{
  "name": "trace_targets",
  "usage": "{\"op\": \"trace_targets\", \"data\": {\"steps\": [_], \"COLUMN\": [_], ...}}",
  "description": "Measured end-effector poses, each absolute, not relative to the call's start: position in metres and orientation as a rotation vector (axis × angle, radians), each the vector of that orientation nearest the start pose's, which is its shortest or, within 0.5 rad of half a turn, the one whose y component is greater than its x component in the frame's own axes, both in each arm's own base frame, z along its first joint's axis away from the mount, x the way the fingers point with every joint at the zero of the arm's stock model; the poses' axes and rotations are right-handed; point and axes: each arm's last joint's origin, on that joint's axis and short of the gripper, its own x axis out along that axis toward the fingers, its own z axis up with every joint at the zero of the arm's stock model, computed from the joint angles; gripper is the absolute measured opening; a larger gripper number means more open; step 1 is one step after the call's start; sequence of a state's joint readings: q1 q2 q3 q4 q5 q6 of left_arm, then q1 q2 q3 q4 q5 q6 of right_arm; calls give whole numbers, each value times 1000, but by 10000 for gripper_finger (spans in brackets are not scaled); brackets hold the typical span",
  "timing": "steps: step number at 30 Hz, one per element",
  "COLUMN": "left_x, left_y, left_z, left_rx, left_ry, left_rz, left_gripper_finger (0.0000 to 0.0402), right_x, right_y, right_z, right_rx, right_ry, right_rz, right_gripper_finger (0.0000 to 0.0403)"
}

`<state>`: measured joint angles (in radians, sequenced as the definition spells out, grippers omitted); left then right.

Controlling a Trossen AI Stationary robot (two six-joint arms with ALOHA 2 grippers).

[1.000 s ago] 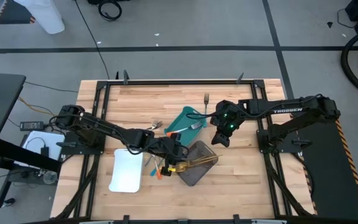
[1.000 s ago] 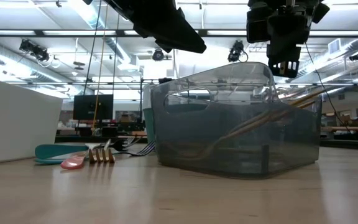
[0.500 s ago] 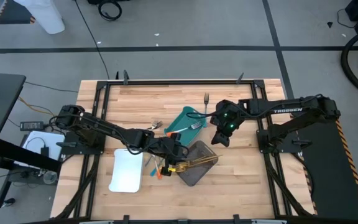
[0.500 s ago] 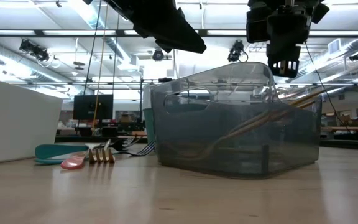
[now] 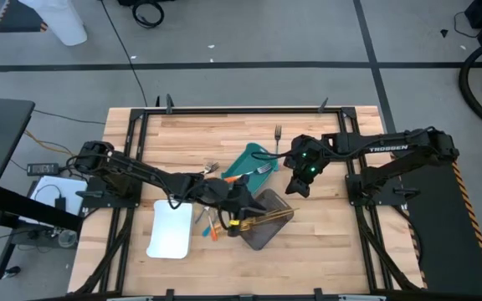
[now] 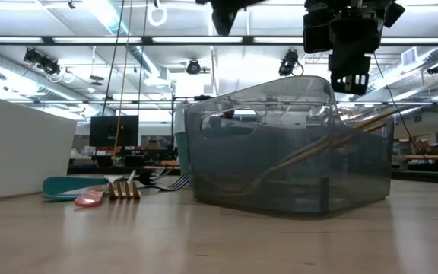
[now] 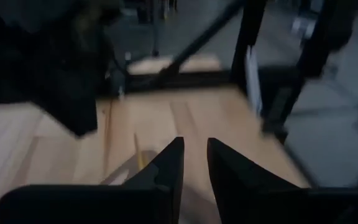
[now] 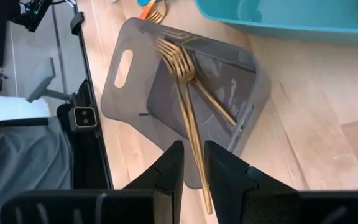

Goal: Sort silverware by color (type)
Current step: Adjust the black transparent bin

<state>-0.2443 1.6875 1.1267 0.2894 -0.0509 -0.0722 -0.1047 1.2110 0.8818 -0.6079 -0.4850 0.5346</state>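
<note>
Jaws slightly parted on both, prob. empty: left gripper (image 5: 239,211) over grey plastic tray (image 5: 258,241), right gripper (image 5: 298,186) nearby. Gold forks (image 5: 268,217) in it; orange/teal-handled pcs (image 5: 214,227) loose on wooden desk (image 5: 191,134). Approx. third done.

text: "TROSSEN" | on: right arm (image 5: 396,149) | other readable text: none

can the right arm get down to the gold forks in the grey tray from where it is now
Probably yes. The right pincer hangs off to the side of the grey tray, whose top is open, and the gold forks lie uncovered inside. The left pincer is close by at the tray's other end, so space is tight.
</note>
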Motion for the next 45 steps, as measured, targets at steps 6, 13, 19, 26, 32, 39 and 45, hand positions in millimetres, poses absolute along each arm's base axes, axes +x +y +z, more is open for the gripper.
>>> {"op": "trace_targets", "data": {"steps": [6, 13, 19, 26, 32, 39, 45], "left_x": [375, 369, 335, 290, 260, 240, 233], "left_y": [-92, -90, -104, -102, -107, -106, -97], "left_z": [271, 273, 281, 270, 256, 252, 249], "left_rx": [-153, -121, 97, 111, 76, 92, 25], "left_ry": [172, 230, 199, 194, 218, 306, 375], "left_rz": [-180, -217, -155, -99, -81, 3, 98], "left_gripper_finger": [78, 78, 74, 57, 50, 50, 50], "right_x": [234, 225, 223, 226, 231, 250, 260], "right_y": [-11, -3, 15, 27, 32, 37, 29], "right_z": [253, 257, 276, 286, 282, 266, 262], "right_rx": [737, 611, 450, 382, 376, 339, 252], "right_ry": [983, 1085, 1089, 1025, 1021, 1048, 1012], "right_rz": [115, -60, -155, -172, -191, -178, -196], "right_gripper_finger": [75, 75, 75, 75, 75, 75, 75]}}
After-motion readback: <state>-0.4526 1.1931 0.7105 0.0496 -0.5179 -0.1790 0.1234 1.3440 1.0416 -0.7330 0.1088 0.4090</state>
